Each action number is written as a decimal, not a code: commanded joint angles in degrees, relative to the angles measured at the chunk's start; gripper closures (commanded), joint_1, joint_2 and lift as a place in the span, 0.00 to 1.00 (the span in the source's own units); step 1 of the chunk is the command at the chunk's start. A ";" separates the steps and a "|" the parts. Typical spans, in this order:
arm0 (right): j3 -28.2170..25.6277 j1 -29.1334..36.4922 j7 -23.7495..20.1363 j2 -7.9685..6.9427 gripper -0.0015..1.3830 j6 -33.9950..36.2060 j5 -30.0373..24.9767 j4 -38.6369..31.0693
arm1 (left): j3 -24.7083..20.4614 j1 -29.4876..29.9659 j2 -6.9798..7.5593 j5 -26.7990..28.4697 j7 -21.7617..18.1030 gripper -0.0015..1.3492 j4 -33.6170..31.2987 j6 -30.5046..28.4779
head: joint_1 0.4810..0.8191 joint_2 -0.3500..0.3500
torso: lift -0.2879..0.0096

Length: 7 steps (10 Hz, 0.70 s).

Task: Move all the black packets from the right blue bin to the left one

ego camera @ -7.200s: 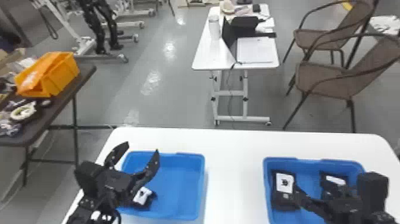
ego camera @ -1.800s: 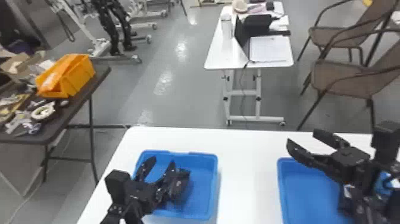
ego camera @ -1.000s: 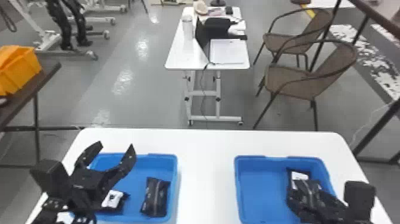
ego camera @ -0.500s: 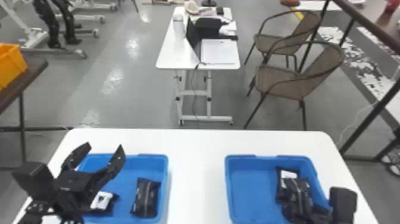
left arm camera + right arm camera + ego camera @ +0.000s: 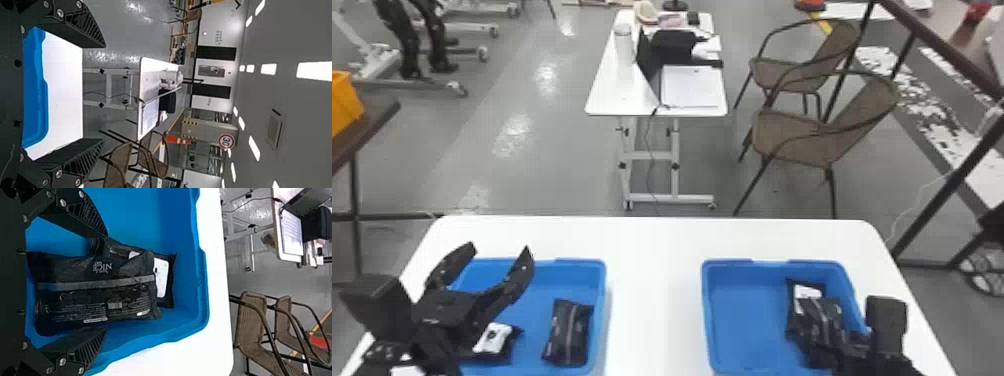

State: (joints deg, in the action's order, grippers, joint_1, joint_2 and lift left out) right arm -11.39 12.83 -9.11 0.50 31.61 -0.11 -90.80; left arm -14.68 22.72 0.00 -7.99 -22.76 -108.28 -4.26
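My left gripper (image 5: 499, 250) stands open above the left blue bin (image 5: 604, 300); the left wrist view shows the same gripper (image 5: 104, 94) with nothing between its fingers. Inside that bin lie a black packet (image 5: 568, 332) and, partly behind the gripper, a white-labelled black packet (image 5: 494, 339). My right gripper (image 5: 884, 320) is low over the right side of the right blue bin (image 5: 707, 320). In the right wrist view this gripper (image 5: 105, 282) is open, fingers wide on either side of a black packet (image 5: 94, 291), which partly covers another white-labelled one (image 5: 166, 280).
Both bins stand on a white table (image 5: 654, 300), with a strip of tabletop between them. Farther back are a small white desk (image 5: 617, 90) with a laptop, and two brown chairs (image 5: 807, 135). An orange bin (image 5: 344, 102) sits on a dark table at the left.
The head view has turned toward the right. The left gripper is raised and open, as before, and one more packet lies in the left bin than at first. The right gripper has come down into the right bin.
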 commanded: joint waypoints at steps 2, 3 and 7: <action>0.14 -0.27 2.43 -0.15 0.14 2.66 1.07 0.63 | 0.00 -0.04 -0.15 0.08 0.00 0.13 0.00 0.04 | 0.63 0.46 | 0.97; 0.14 -0.44 3.22 -0.06 0.18 4.07 1.60 1.16 | 0.00 0.05 -0.15 0.26 0.00 0.13 0.00 0.04 | 0.63 0.46 | 0.97; -0.03 0.35 4.36 0.38 0.93 3.37 8.45 0.98 | 0.09 -0.04 -0.15 -0.09 0.00 0.13 0.53 0.04 | 0.63 0.46 | 0.97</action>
State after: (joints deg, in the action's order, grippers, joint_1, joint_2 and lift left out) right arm -11.44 12.88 -4.64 0.94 35.43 7.50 -89.49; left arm -14.60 22.71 0.00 -7.98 -22.76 -107.79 -4.21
